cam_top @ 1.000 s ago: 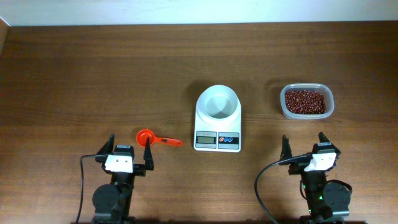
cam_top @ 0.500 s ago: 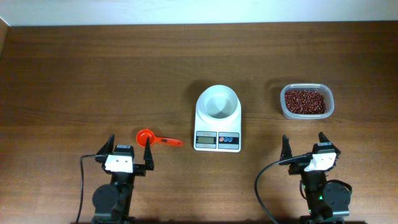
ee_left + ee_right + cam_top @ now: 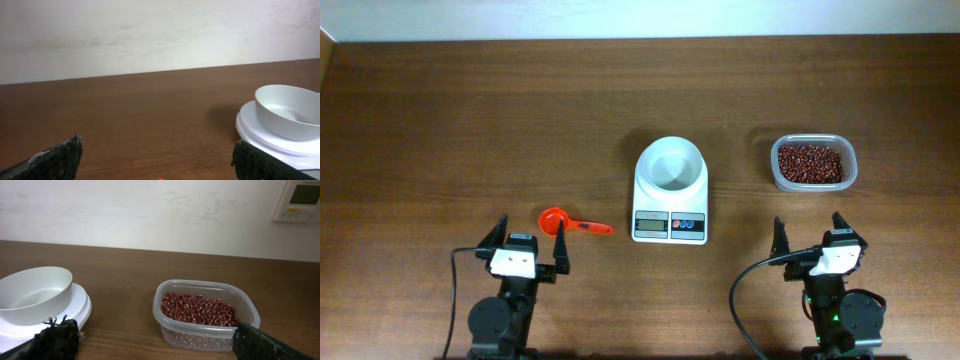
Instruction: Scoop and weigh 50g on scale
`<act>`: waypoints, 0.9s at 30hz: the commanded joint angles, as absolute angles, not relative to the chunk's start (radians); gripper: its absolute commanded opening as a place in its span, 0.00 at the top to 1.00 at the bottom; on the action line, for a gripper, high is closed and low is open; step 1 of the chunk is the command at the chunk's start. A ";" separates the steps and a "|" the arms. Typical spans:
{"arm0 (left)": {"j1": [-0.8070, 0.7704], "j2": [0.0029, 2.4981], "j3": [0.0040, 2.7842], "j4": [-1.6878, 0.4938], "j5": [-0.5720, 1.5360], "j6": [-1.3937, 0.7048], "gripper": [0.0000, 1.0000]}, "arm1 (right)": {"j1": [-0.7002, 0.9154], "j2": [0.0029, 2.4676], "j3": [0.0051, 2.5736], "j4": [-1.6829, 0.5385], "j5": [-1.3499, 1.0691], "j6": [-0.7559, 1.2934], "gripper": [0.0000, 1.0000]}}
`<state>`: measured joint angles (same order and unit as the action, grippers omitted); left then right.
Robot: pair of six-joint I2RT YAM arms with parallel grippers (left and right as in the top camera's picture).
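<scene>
The white scale (image 3: 670,225) stands mid-table with an empty white bowl (image 3: 670,165) on top, its display and buttons facing the front edge. The dark red-brown beans (image 3: 810,162) fill a clear plastic tub (image 3: 850,180) to the scale's right. My left gripper (image 3: 530,232) is open near the front left, nothing between its fingers. Its right fingertip is just in front of an orange-red scoop (image 3: 565,222). My right gripper (image 3: 809,224) is open in front of the tub, empty. The right wrist view shows the beans (image 3: 200,309) ahead and the bowl (image 3: 35,292) to the left.
In the left wrist view the bowl (image 3: 287,117) stands at the right, and the scoop (image 3: 160,178) is only a red speck at the bottom edge. Black cables trail from both grippers. A pale wall runs along the table's far edge.
The left gripper has edged very slightly to the right, toward the scoop. The right arm and all objects are unmoved.
</scene>
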<state>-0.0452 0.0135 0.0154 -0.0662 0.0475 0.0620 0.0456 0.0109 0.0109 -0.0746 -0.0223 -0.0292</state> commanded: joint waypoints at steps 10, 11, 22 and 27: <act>-0.041 0.008 0.056 -0.062 0.090 -0.009 0.01 | 0.053 0.007 0.006 -0.080 -0.014 -0.022 0.01; -0.041 0.018 0.078 -0.064 0.090 -0.009 0.01 | 0.053 0.007 0.006 -0.080 -0.014 -0.022 0.01; -0.041 0.625 0.610 -0.300 0.090 -0.008 0.01 | 0.053 0.007 0.006 -0.080 -0.014 -0.022 0.01; -0.041 0.907 0.984 -0.636 0.232 -0.008 0.01 | 0.053 0.007 0.006 -0.080 -0.014 -0.022 0.01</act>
